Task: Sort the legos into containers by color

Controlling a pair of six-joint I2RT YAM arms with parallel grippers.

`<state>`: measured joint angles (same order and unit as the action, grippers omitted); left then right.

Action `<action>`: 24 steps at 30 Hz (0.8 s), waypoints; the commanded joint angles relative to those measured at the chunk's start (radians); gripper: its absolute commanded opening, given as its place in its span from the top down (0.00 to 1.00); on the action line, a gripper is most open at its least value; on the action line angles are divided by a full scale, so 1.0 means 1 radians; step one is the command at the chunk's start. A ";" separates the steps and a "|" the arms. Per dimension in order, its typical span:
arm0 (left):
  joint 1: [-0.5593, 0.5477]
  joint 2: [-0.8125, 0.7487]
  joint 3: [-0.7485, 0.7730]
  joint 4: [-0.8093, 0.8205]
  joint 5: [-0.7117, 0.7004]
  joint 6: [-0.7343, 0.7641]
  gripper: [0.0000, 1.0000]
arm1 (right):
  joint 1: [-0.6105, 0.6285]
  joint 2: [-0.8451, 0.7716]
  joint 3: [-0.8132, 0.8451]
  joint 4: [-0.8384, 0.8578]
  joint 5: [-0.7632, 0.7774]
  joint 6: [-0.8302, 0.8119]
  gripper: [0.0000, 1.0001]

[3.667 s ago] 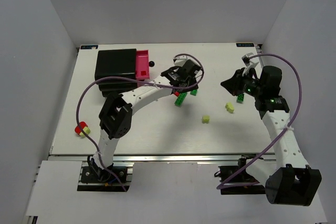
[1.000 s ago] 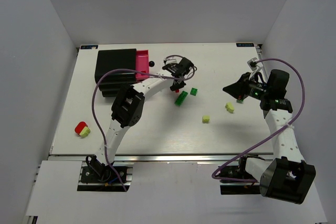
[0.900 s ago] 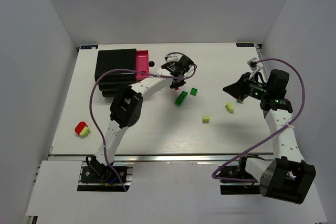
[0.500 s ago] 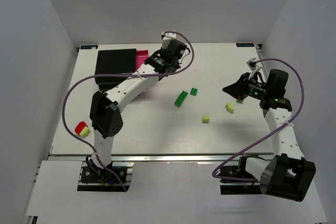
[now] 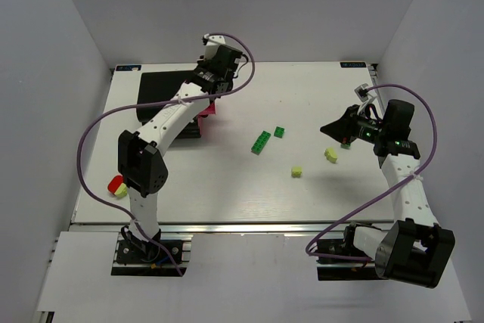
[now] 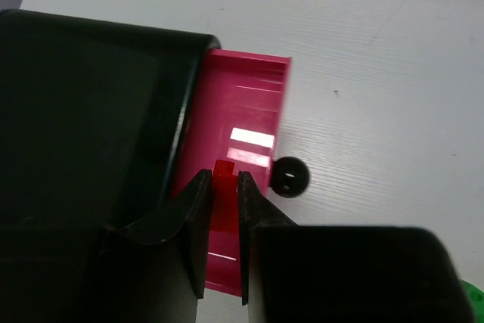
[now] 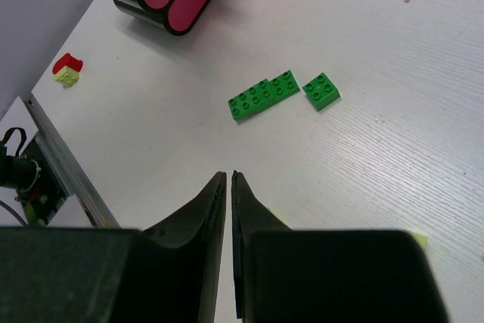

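Observation:
My left gripper is shut on a small red lego and hangs over the open pink drawer of the black cabinet. From above, the left gripper sits at the cabinet's right edge, mostly covering the drawer. My right gripper is shut with nothing in it and hovers over bare table; from above it is at the right. A green strip and a green brick lie mid-table. Pale yellow legos lie near the right gripper.
A red and a yellow lego sit together near the table's left edge. The drawer's round black knob is just right of my left fingers. A small green brick lies under the right wrist. White walls enclose the table.
The left arm has swung from mid-table back and left to the cabinet, carrying the red lego over the open drawer. The right arm has stayed put, its gripper shut.

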<state>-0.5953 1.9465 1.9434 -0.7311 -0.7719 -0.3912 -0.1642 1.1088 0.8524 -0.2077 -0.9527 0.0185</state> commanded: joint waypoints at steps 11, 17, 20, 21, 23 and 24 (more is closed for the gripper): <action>0.071 -0.003 -0.035 -0.041 0.034 0.029 0.66 | -0.006 0.025 -0.015 0.011 -0.021 -0.014 0.87; 0.071 -0.023 -0.049 -0.019 0.066 0.029 0.42 | -0.008 0.029 -0.015 0.011 -0.024 -0.014 0.87; 0.071 -0.043 -0.044 -0.042 0.065 0.014 0.30 | -0.004 0.031 -0.016 0.011 -0.032 -0.014 0.86; 0.071 -0.067 -0.047 -0.051 0.063 0.000 0.30 | -0.005 0.033 -0.016 0.010 -0.034 -0.014 0.85; 0.071 -0.112 -0.088 -0.070 0.080 -0.046 0.30 | -0.003 0.028 -0.016 0.008 -0.040 -0.045 0.85; 0.071 -0.182 -0.119 -0.071 0.089 -0.066 0.31 | -0.001 0.026 -0.016 0.008 -0.041 -0.048 0.85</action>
<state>-0.5293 1.9339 1.8709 -0.7673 -0.7052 -0.3939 -0.1642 1.1343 0.8524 -0.2085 -0.9581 0.0044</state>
